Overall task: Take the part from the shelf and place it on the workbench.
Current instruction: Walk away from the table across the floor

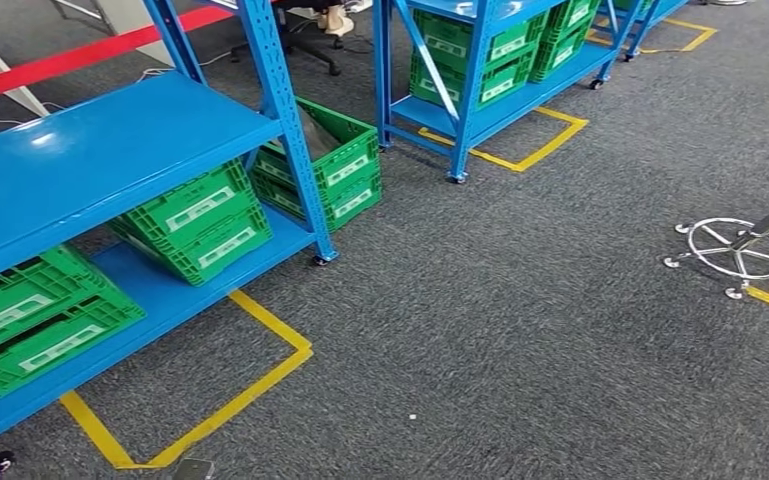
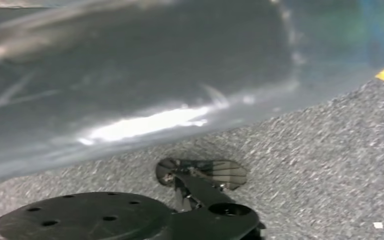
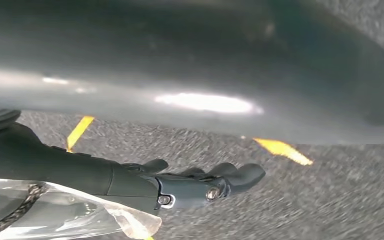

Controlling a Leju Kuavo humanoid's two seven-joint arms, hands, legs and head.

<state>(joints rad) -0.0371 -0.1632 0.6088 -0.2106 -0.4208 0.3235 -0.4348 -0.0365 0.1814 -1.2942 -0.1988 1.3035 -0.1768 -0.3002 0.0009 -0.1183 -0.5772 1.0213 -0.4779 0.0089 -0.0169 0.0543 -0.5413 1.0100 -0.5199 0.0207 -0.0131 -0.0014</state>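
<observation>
The blue shelf (image 1: 110,150) stands at the left in the head view, with green crates (image 1: 200,220) on its lower level. I cannot make out any part in them from here. My right hand (image 3: 199,182) hangs over the grey carpet with its dark fingers (image 3: 239,174) stretched out and nothing between them. A fold of clear plastic with a black cord (image 3: 55,215) lies by its wrist. In the left wrist view, dark pieces of my left hand (image 2: 204,200) hang low over the carpet. Their pose is unclear.
A second blue shelf (image 1: 480,70) with green crates stands further back. Two more green crates sit stacked on the floor between the shelves. Yellow tape (image 1: 230,395) marks the carpet. A stool's chrome base (image 1: 738,248) is at the right. Open carpet lies ahead.
</observation>
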